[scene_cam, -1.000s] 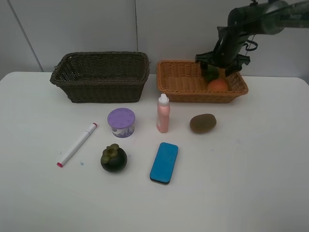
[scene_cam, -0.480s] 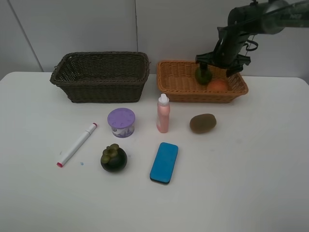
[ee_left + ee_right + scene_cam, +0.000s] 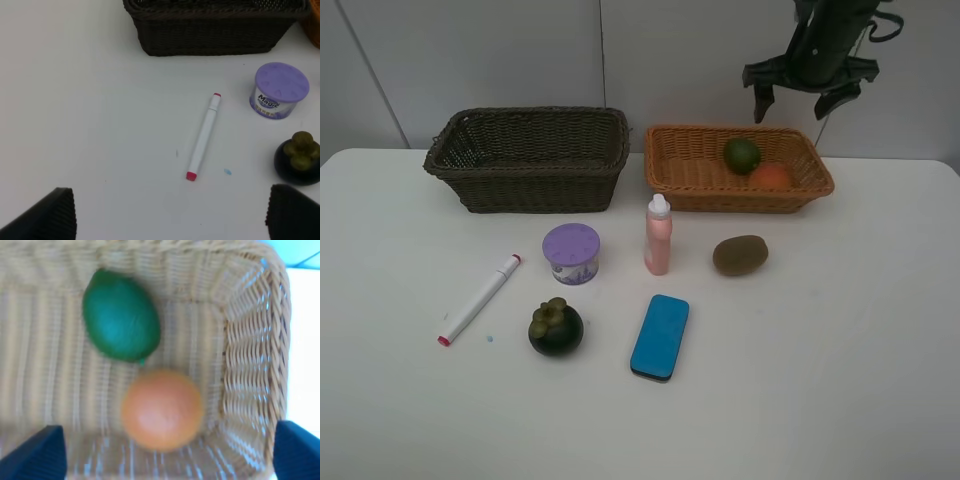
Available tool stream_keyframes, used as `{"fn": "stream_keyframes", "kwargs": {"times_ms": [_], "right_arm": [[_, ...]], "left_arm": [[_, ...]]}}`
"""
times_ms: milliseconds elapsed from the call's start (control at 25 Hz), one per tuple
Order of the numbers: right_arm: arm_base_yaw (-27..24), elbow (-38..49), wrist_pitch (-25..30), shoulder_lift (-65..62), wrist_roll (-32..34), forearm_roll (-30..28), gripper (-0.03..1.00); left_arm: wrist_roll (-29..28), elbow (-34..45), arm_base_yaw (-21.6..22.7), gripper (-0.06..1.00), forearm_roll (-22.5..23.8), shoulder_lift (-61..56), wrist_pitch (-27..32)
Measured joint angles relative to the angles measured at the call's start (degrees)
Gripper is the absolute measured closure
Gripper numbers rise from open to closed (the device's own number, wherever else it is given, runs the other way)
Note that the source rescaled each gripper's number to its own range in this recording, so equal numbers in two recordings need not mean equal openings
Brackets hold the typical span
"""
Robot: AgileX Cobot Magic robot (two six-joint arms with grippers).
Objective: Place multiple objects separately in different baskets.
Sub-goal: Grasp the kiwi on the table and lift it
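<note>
So far, two of the eight objects are sitting in a basket.
The left gripper (image 3: 172,215) is hovering wide and empty; the dark basket (image 3: 530,185) is showing nothing inside; marker (image 3: 480,298), tub (image 3: 571,252), mangosteen (image 3: 556,328), blue block (image 3: 660,336), pink bottle (image 3: 658,238) and kiwi (image 3: 740,255) are lying loose on the table (image 3: 840,350); the tan basket (image 3: 720,200) is holding lime (image 3: 742,155) and orange fruit (image 3: 771,176), with the right gripper (image 3: 800,100) hanging above, spread wide and empty.

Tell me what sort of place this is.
Probably a robot test bench in a lab: a plain white table against blank wall panels, a white marker, a mangosteen and a kiwi staged before a dark brown basket and an orange-tan basket, with the right gripper above the latter.
</note>
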Motion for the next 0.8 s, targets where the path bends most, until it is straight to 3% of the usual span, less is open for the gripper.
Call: {"fn": "stream_keyframes", "kwargs": {"times_ms": [120,400,800], "right_arm": [[1.56,0.00,5.83,-2.93,-9.20,0.26,-0.03],[4.16,5.14,7.17,-9.48,-32.68,10.21,-0.03],[7.58,27.40,7.25,-17.48,-49.12,12.79,-0.03]], "left_arm": [[0.00,0.00,0.00,-0.05,0.00,0.00,0.00],[0.00,0.00,0.00,-0.05,0.00,0.00,0.00],[0.00,0.00,0.00,-0.05,0.00,0.00,0.00]]}}
